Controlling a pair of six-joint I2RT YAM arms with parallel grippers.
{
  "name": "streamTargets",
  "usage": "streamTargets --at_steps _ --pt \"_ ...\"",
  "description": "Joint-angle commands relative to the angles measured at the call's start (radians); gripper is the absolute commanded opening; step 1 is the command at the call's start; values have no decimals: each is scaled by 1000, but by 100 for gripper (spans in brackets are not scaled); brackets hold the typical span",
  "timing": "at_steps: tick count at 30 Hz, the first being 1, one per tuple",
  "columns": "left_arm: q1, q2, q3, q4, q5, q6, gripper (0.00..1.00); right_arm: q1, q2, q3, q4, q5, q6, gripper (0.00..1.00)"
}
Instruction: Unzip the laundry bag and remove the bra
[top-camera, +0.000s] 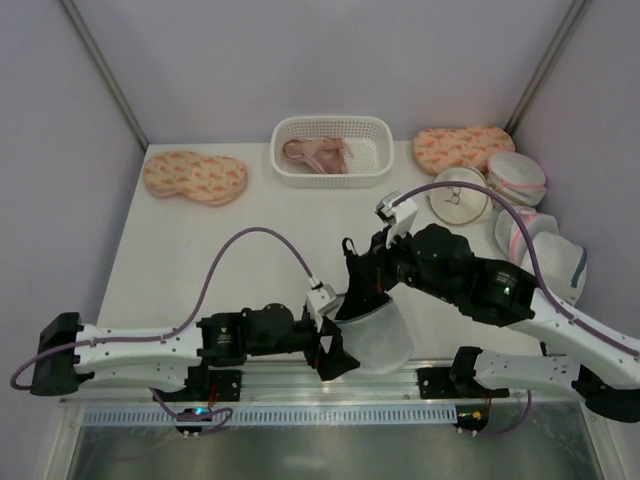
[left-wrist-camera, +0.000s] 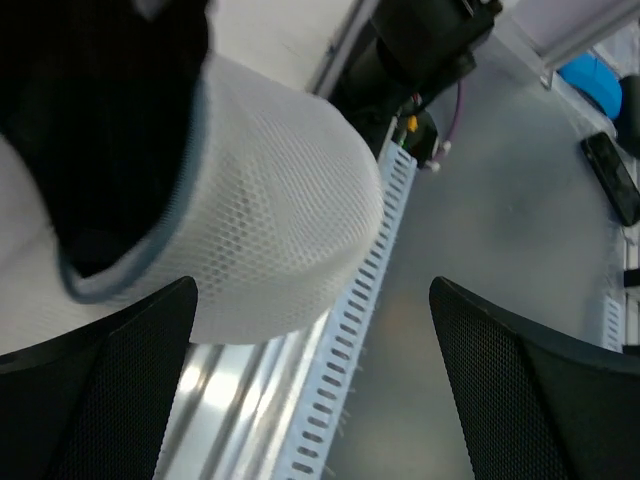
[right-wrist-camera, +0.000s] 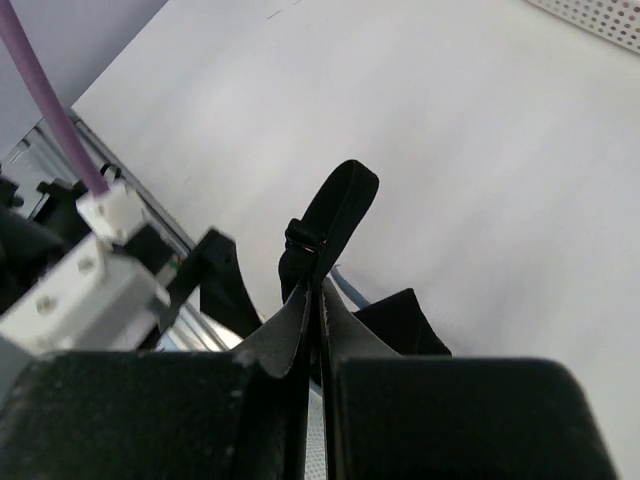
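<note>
The laundry bag (top-camera: 388, 340), a translucent white mesh dome, hangs open in the air over the table's near edge, between the two arms. In the left wrist view its mesh (left-wrist-camera: 280, 210) fills the upper left, with a dark opening. My left gripper (top-camera: 335, 352) sits at the bag's left side, with its jaws wide apart (left-wrist-camera: 312, 290) and nothing between them. My right gripper (top-camera: 356, 268) hangs just above the bag's opening. It is shut (right-wrist-camera: 320, 292) on a thin strap of the black bra (right-wrist-camera: 335, 215). More black fabric (right-wrist-camera: 400, 320) hangs below it, toward the bag.
A white basket (top-camera: 375, 130) holding a pale pink bra stands at the back centre. Orange patterned pads lie at back left (top-camera: 195, 175) and back right (top-camera: 462, 147). Other mesh bags (top-camera: 520, 185) cluster at the right. A slotted metal rail (left-wrist-camera: 350, 330) runs along the near edge.
</note>
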Motion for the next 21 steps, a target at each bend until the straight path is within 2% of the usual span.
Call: streamTargets --at_steps 1,2,5,11,21 --pt "-78 92 30 98 -2 -182 99 -3 30 -13 146 141 61 4" --pt "-118 112 47 95 -27 -183 100 -3 34 -16 169 154 77 4" --pt "-145 178 65 56 -133 -201 100 -3 51 -18 196 180 96 3" --pt "-149 218 87 -52 -350 -251 99 -1 51 -34 217 160 119 4" --pt "-151 382 173 -96 -581 -205 99 -1 25 -79 258 100 150 4"
